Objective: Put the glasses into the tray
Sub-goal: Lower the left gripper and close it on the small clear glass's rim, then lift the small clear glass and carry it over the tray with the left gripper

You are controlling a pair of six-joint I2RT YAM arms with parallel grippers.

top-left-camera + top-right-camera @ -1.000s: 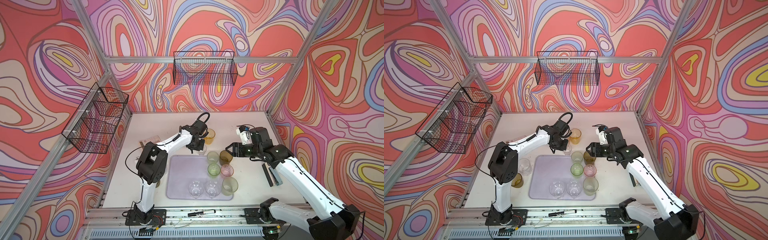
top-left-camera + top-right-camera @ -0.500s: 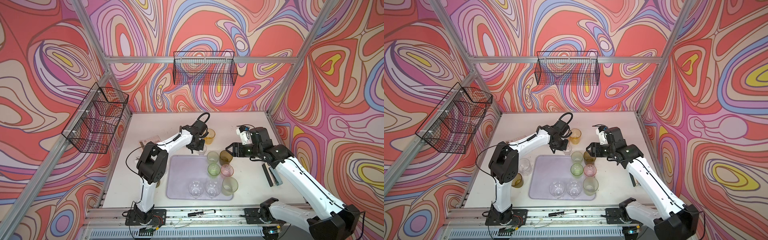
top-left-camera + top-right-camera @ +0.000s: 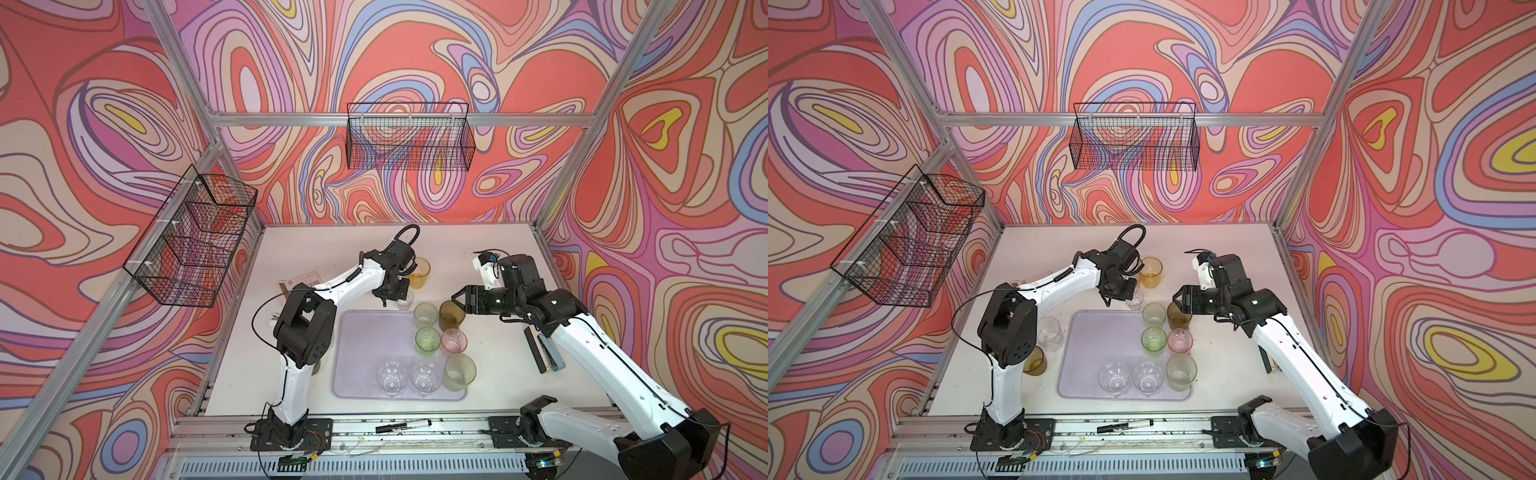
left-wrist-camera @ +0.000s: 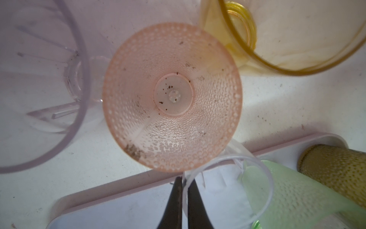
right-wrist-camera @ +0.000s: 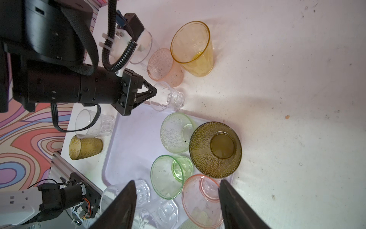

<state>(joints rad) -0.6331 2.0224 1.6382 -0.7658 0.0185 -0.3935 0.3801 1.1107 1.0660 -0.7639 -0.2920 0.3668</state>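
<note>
Left arm stretches forward; left pincer point(image 4: 182, 179) clenches the rim of the small clear faceted tumbler point(image 5: 172, 98); right pincer point(image 5: 177, 182) hangs released.

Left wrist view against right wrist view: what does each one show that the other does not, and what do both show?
Only the left wrist view looks straight down into the peach glass to its inner bottom. Only the right wrist view shows the open right end effector, the pink glass and an olive-brown glass off the tray. Both show the left end effector shut on the clear glass, the amber-yellow glass, the light green glass and the tray's rim.
</note>
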